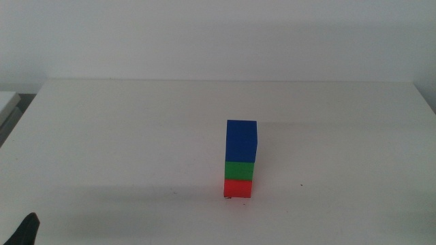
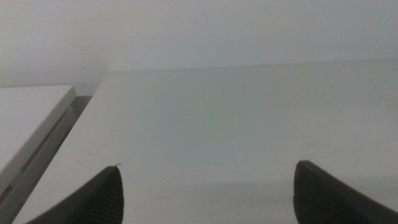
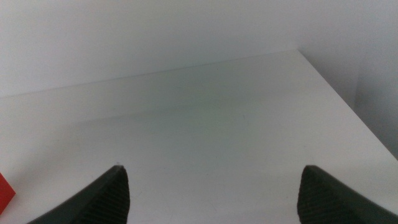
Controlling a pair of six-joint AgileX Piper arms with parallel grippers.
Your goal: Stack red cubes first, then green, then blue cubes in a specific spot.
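Observation:
In the middle view a stack of three cubes stands on the white table. The red cube (image 1: pixel 238 188) is at the bottom, the green cube (image 1: pixel 240 170) sits on it, and the blue cube (image 1: pixel 242 140) is on top. The marked spot is hidden under the stack. My left gripper (image 2: pixel 208 190) is open and empty; a bit of it shows at the bottom left corner of the middle view (image 1: pixel 26 231). My right gripper (image 3: pixel 214 193) is open and empty, out of the middle view. A red corner (image 3: pixel 5 194) shows at the edge of the right wrist view.
A tiny dark speck (image 1: pixel 302 184) lies on the table right of the stack. A white shelf or second surface (image 2: pixel 28 124) stands beyond the table's left edge. The table's far edge meets a white wall.

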